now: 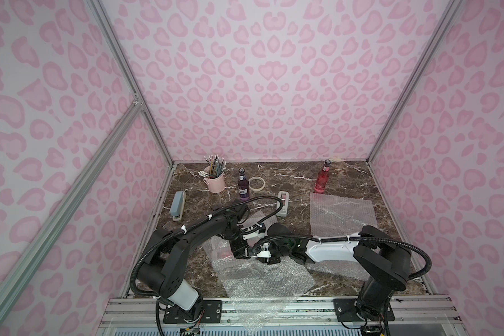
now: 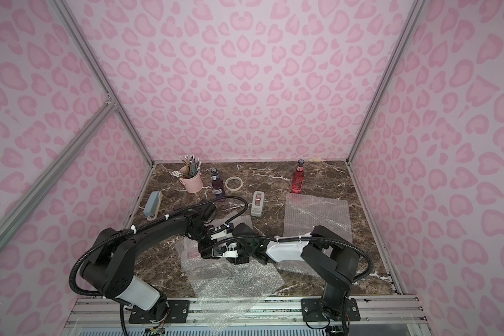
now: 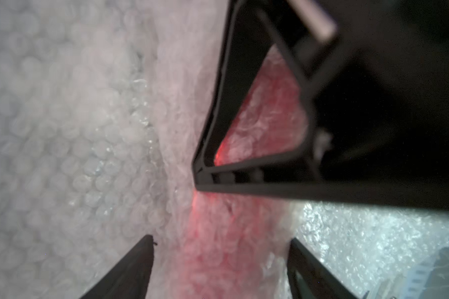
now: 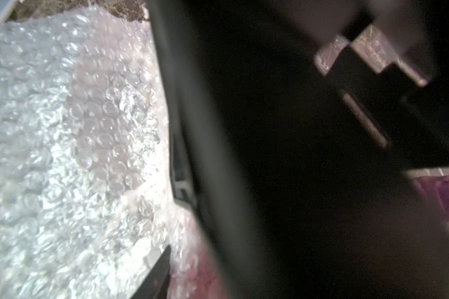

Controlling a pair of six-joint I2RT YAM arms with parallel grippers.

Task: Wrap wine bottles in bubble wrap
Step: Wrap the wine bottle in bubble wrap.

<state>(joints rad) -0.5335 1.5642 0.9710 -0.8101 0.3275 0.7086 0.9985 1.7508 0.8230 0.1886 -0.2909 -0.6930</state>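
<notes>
Peeking thru bubble wrap (image 3: 62, 129): pink bottle (image 3: 218, 246), blurry.

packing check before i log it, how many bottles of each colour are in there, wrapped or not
purple bottle: 1
pink-red: 2, the standing pink-red bottle and the wrapped pink-red bottle showing through bubble wrap
total: 3

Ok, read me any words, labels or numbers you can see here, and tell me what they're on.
No text can be read here.
White label on the dark purple bottle: dark print, too small to read in both top views.
Pink-red bottle: no label seen.
Wrist views: blurred, no print visible.
</notes>
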